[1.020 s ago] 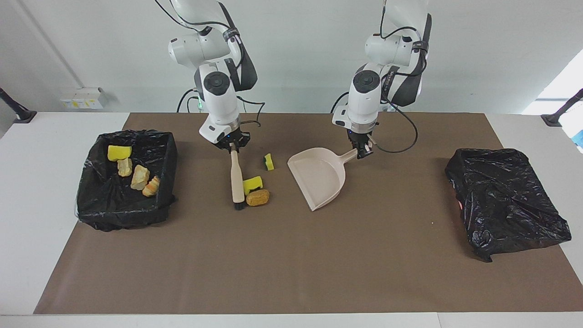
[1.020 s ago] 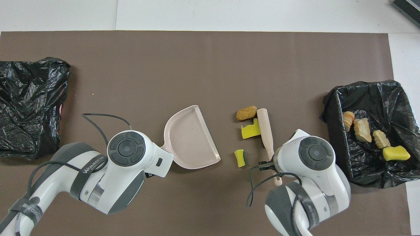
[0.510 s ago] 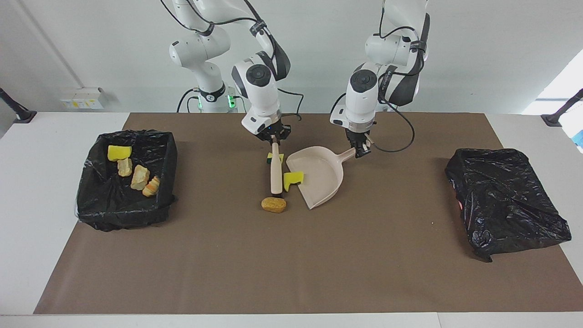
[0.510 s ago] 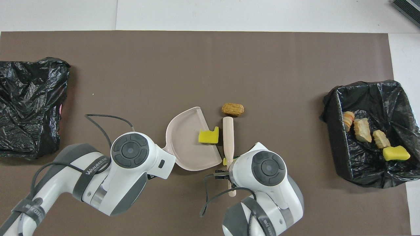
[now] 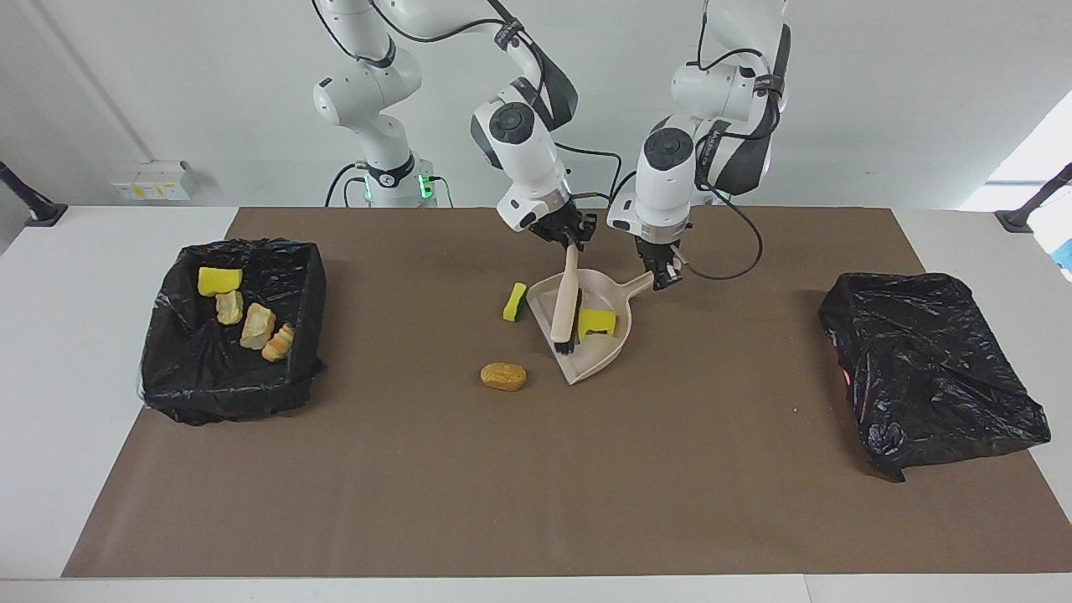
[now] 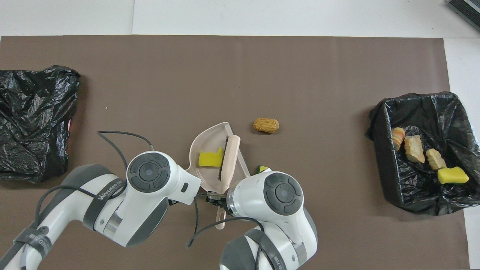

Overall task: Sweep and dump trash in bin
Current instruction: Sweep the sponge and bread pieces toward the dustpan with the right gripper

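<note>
Brush inside the dustpan, one sponge bit swept in

The right gripper (image 5: 568, 237) pinches the brush (image 5: 565, 303); the left gripper (image 5: 667, 275) seems clamped on the dustpan (image 5: 615, 343) handle. A yellow sponge piece (image 5: 597, 323) lies in the pan, a green-backed piece (image 5: 514, 301) just beside it, and a tan chunk (image 5: 503, 376) nearby.

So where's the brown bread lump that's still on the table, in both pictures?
Facing view: the tan-orange chunk lies low of centre on the brown mat, beside the dustpan's mouth, toward the right arm's end.
Overhead view: the same chunk sits near the middle, just right of the dustpan's top end.
Shared landmark: the open bin holding trash, at the picture's left in the facing view and at its right in the overhead view.
</note>
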You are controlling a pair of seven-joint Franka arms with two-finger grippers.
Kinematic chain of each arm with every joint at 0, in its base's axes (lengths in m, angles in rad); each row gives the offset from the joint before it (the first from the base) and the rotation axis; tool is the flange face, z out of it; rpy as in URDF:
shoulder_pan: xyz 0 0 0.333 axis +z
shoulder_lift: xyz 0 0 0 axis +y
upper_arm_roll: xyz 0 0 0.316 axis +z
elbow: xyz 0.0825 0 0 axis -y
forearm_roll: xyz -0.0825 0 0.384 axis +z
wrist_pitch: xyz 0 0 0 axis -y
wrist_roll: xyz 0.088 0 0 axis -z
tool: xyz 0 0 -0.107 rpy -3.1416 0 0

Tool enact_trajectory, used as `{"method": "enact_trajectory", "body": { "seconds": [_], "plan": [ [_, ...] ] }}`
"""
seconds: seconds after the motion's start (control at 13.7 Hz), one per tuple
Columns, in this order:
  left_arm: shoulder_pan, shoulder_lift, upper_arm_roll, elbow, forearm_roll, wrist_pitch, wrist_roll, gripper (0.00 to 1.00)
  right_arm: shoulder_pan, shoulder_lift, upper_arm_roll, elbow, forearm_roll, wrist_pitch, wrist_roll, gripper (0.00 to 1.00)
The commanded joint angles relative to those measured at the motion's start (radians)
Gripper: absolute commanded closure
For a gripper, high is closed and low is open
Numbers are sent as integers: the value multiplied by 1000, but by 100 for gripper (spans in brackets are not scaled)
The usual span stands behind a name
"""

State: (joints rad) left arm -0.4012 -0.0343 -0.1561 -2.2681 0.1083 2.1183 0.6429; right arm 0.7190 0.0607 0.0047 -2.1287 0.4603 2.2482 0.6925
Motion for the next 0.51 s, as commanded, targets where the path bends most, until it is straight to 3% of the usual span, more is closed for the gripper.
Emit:
{"method": "enact_trajectory", "body": {
  "seconds": [0.0, 0.22, 0.44],
  "plan": [
    [-24, -18, 12, -21, 16, -14, -17, 100, -108, -73, -5, 13, -68, -161, -39, 100],
    [-24, -18, 12, -21, 16, -14, -17, 100, -228, -99, -3, 13, -270, -288, -190, 100],
    [-22, -21, 12, -25, 16, -17, -5, 100, -297, -93, -2, 7, -417, -285, -324, 100]
  ]
}}
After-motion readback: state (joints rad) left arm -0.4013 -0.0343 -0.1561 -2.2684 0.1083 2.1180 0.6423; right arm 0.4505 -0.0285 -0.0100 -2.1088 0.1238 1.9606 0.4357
